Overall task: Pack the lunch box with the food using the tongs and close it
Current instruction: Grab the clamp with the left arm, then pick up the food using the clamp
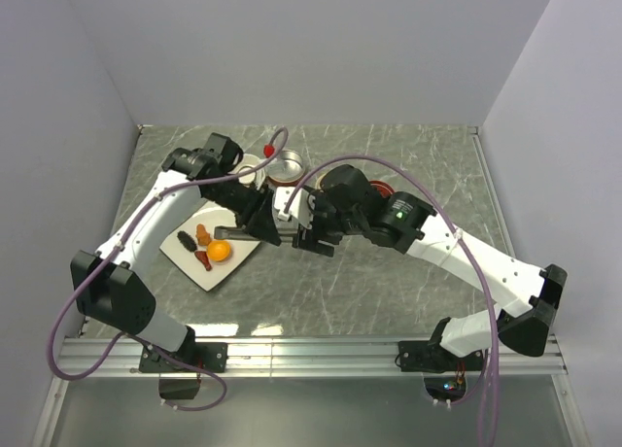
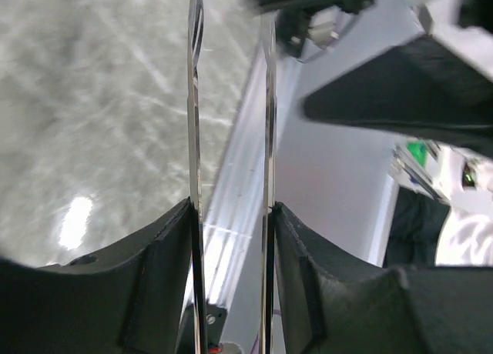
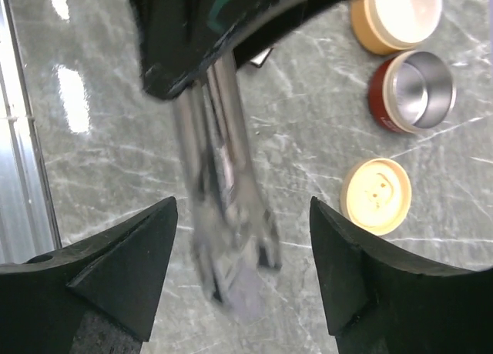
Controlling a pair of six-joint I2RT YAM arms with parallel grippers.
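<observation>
Step in hand, as we judge it: setting the long slim silver metal tongs for picking; nothing is packed yet. The left tool is clamped on them, one finger pressing each thin arm from outside. The right tool stands released, fingers wide either side of the blurred tong ends, touching neither. The orange ball and dark brown oblong lie on the white square plate toward the table's left edge. Near the far edge the dark red round tub shows bare steel inside, with the cream disc lid flat beside it. Next, we think: the right tool clears off, and the left swings the tong ends over the plate and squeezes one piece.
</observation>
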